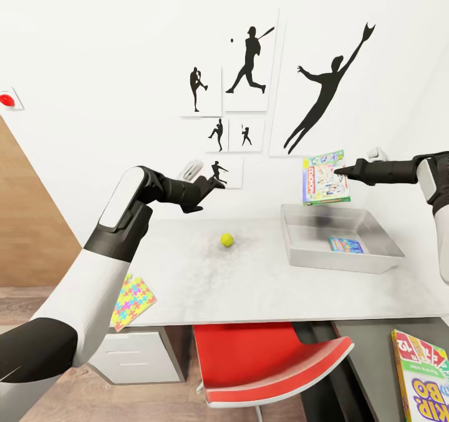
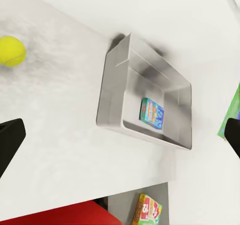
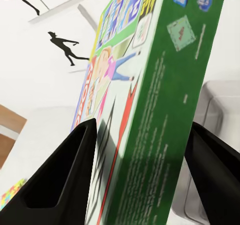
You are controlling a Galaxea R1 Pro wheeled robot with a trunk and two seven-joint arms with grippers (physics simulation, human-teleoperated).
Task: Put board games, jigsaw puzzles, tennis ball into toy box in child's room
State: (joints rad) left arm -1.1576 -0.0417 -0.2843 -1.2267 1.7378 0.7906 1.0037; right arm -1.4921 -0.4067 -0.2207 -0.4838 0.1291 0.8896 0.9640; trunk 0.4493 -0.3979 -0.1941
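My right gripper [image 1: 340,171] is shut on the green-white-red board game [image 1: 324,177], holding it upright in the air above the back of the toy box [image 1: 299,247]. In the right wrist view the box [image 3: 150,100] sits clamped between both fingers [image 3: 60,180]. A small blue board game [image 1: 346,245] lies flat inside the toy box. The tennis ball [image 1: 226,240] rests on the light-grey table [image 1: 249,291], left of the toy box. My left gripper [image 1: 212,183] hovers open and empty above the table, behind and left of the ball. The Skip-Bo box [image 1: 424,372] lies on the dark-grey section. A jigsaw puzzle [image 1: 132,300] overhangs the table's front left edge.
A red chair [image 1: 268,359] is tucked under the table's front edge. White drawers [image 1: 134,356] sit beneath the left end. The wall with silhouette posters [image 1: 249,66] stands right behind the table. A wooden panel [image 1: 31,222] is at the left.
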